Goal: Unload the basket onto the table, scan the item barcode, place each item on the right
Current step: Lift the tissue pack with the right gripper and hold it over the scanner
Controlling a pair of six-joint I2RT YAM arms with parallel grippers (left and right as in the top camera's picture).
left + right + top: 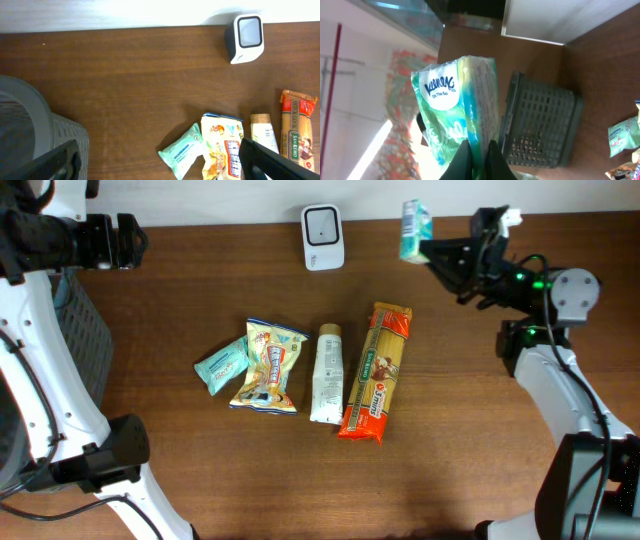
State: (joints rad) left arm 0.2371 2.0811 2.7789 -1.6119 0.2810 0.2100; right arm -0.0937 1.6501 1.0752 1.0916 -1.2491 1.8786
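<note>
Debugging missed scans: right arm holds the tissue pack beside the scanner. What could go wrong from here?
1. Right fingers pinch only one edge of the soft tissue pack; it may swivel or slip.
2. No barcode shows, and the pack sits off to the side of the scanner; the scan may miss.
</note>
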